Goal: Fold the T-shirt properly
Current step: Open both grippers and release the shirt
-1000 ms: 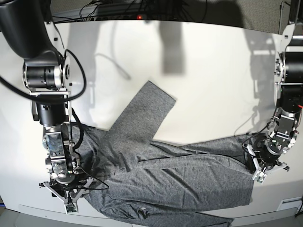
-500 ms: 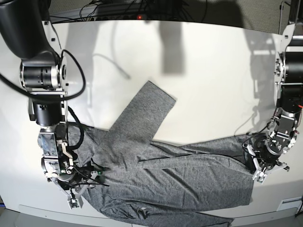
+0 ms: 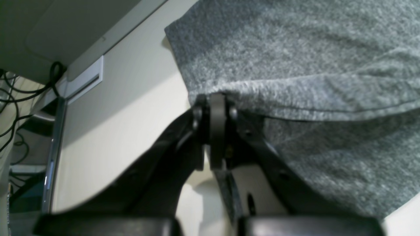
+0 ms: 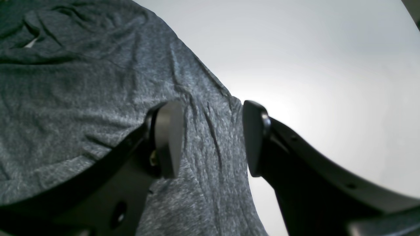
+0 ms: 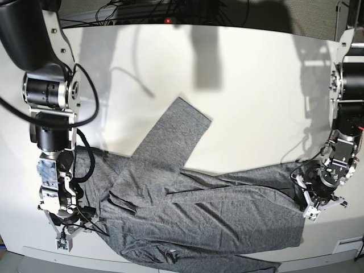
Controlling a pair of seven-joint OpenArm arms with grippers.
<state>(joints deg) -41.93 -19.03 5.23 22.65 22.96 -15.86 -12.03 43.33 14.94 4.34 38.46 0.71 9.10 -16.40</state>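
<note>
Our left gripper [image 3: 215,108] sits low at the base view's right, fingers pinched together on the T-shirt [image 5: 216,210] hem. Our right gripper [image 4: 211,137] points down at the left, its fingertips [image 4: 167,137] spread wide over the fabric.

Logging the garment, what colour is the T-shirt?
Heather grey T-shirt, a speckled knit; clearest in the left wrist view.

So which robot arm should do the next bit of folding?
Probably the left: the left gripper is shut on the T-shirt at its hem edge, ready to pull. The right gripper is open, straddling the fabric edge without gripping.
</note>
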